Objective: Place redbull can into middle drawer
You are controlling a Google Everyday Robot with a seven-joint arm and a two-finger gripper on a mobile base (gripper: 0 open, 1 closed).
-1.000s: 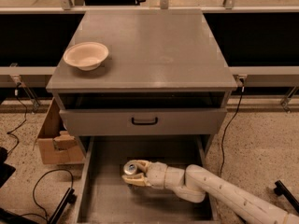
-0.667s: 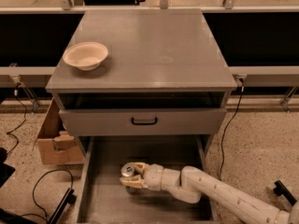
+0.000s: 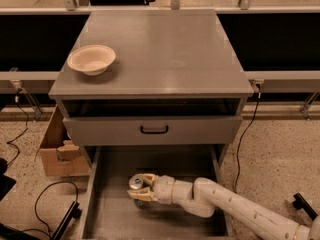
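You see the redbull can (image 3: pixel 136 181) low in the picture, inside the open middle drawer (image 3: pixel 175 162), toward the left half of its floor. The shiny top of the can is turned up and a little to the camera. The gripper (image 3: pixel 134 186) is in the drawer too, and its two pale fingers (image 3: pixel 145 177) are open around the can, one on the far side and one on the near side. You cannot tell if the bottom of the can touches the drawer floor, because the fingers hide it.

The white arm (image 3: pixel 235 209) comes in from the lower right corner and lies over the right part of the drawer. Above the drawer is the grey drawer front (image 3: pixel 110 131) with a small black handle (image 3: pixel 154 130); it stands out a bit from the cabinet (image 3: pixel 170 49).

On the cabinet top, near the left edge, sits a cream-white bowl (image 3: pixel 91 59), well apart from the can. On the floor to the left of the cabinet you find a cardboard box (image 3: pixel 57 151), and black cables (image 3: pixel 42 204) lie in front of it.
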